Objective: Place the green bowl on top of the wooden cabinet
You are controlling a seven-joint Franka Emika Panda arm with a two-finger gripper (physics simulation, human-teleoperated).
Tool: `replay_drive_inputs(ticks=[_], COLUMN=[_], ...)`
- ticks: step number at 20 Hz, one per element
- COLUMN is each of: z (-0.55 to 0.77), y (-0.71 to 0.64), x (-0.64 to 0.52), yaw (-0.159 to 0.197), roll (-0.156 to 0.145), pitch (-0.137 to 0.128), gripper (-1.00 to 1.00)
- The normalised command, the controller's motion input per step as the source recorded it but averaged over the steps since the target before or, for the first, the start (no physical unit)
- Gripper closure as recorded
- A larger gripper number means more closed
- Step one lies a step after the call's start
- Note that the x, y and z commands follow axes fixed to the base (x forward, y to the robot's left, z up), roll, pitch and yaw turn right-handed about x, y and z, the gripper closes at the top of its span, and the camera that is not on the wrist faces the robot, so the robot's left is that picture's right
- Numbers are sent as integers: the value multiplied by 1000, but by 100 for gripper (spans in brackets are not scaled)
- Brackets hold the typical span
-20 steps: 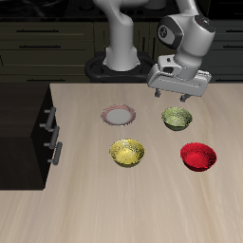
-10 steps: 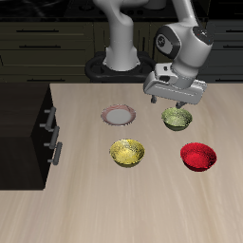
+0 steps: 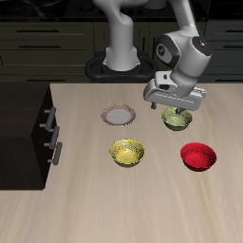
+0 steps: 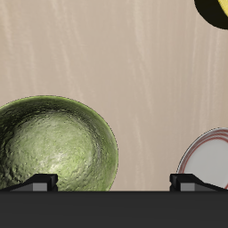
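Scanning from the wooden cabinet point(image 3: 27, 123), flat top bare, past the plate point(image 3: 119, 116) and yellow bowl point(image 3: 127, 152): found the green bowl point(image 3: 177, 118) on the table, red bowl point(image 3: 199, 156) nearer the front. Gripper point(image 3: 174, 106) hung low over it, jaws spread, nothing held. Judged best: straddle one rim wall, sink fully, clench firmly, lift clear of neighbours before swinging across.
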Motion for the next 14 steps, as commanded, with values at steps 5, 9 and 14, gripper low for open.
replay_drive_inputs(ticks=[5, 9, 14], z=[-214, -163, -4], y=[30, -28, -3], x=[-7, 6, -48], yaw=[-12, -13, 94], roll=[-5, -3, -47], pitch=[43, 35, -52], gripper=[-100, -100, -100])
